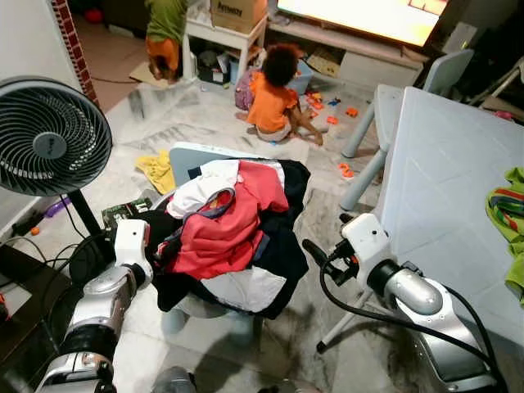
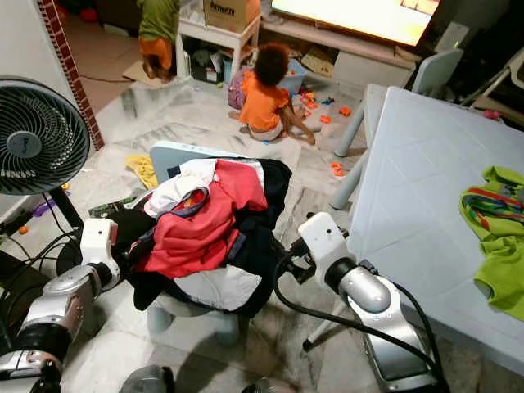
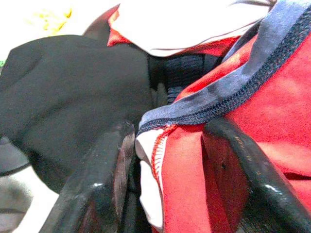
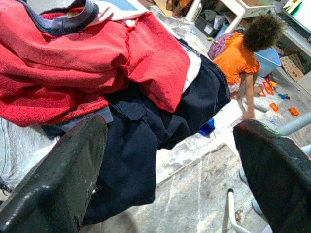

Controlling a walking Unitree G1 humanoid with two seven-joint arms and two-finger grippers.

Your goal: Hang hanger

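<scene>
One pile of clothes point(image 1: 233, 233) is heaped on a small chair point(image 1: 187, 154): a red shirt point(image 4: 73, 73), white pieces and dark garments. No hanger can be made out. The left gripper point(image 3: 167, 189) is pushed into the pile, fingers apart around the red shirt's blue-edged collar. The right gripper point(image 4: 170, 170) is held open just beside the pile. One fan point(image 1: 45, 139), one pale table point(image 1: 450, 180) and two people point(image 1: 274, 94) on the floor are seen.

Red cloth garment point(image 1: 223, 232), matt; glossy marble-look floor point(image 1: 188, 123); smooth table point(image 1: 458, 188).
</scene>
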